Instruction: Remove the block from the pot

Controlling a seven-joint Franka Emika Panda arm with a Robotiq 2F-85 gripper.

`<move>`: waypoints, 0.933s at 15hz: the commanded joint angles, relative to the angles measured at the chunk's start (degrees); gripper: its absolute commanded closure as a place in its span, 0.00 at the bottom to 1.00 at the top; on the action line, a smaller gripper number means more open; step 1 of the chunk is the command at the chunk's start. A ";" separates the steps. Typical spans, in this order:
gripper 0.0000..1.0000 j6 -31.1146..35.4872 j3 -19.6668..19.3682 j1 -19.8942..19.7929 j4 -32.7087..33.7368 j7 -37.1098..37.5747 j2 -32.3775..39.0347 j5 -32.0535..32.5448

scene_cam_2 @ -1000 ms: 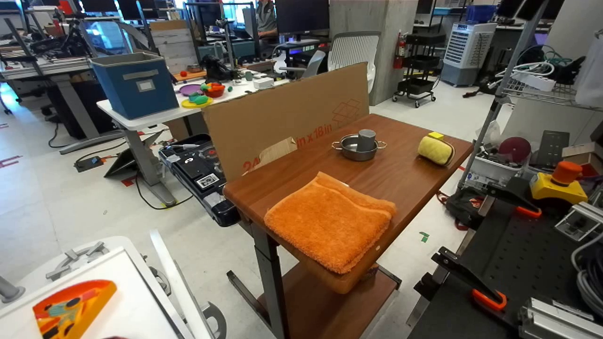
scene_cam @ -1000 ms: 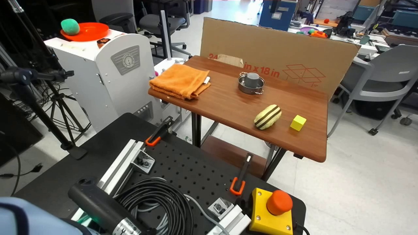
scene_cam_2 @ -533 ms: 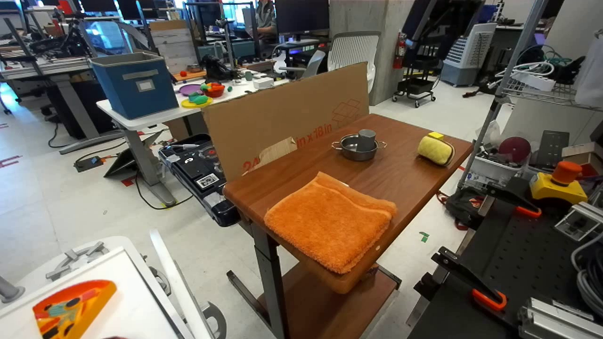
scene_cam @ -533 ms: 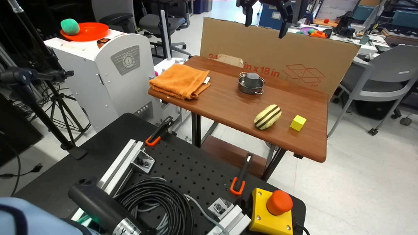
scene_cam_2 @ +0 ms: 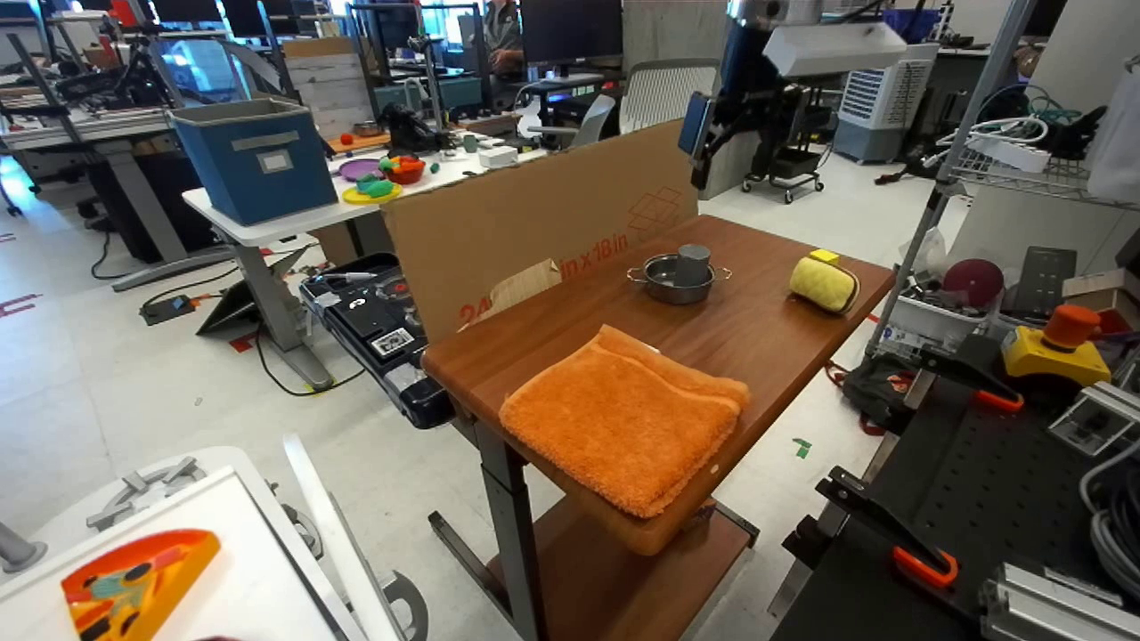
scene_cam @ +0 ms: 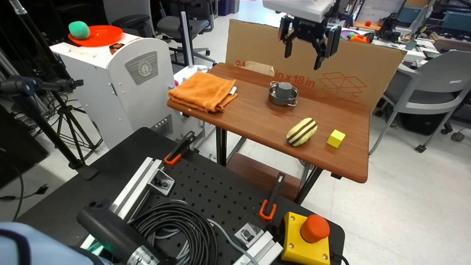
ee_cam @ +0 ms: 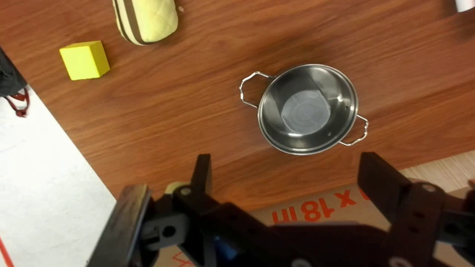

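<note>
The small round shiny silver metal pot [scene_cam: 281, 102] stands on the brown table; it also shows in an exterior view [scene_cam_2: 666, 290] and in the wrist view [ee_cam: 297, 144]. The light grey block [scene_cam: 284, 89] stands inside it and rises above its rim; it also shows in an exterior view [scene_cam_2: 693, 264]. In the wrist view a round light grey face, apparently the block's top [ee_cam: 306, 113], lies within the pot. My gripper [scene_cam: 302, 61] is open and empty, high above the table near the pot. In the wrist view its fingers [ee_cam: 285, 157] are wide apart, just below the pot in the picture.
A tall cardboard sheet [scene_cam: 312, 51] stands along the table's back edge, behind the pot. An orange cloth [scene_cam_2: 632, 418] lies at one end of the table. A striped yellow piece [scene_cam: 301, 132] and a yellow cube [scene_cam: 335, 138] lie towards the other end.
A second ago the gripper was almost out of view. It has come down from the top of both exterior views, over the table. The pot and block have not moved.
</note>
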State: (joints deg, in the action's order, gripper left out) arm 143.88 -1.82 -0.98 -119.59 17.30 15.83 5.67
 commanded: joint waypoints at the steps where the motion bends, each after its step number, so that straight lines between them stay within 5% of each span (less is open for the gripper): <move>1: 0.00 -2.53 -1.79 2.24 6.36 2.09 7.31 0.98; 14: 0.02 -9.82 -2.25 6.31 13.20 1.93 15.84 0.65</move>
State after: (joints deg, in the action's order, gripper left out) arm 136.49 -2.93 3.94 -109.13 18.13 29.57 5.52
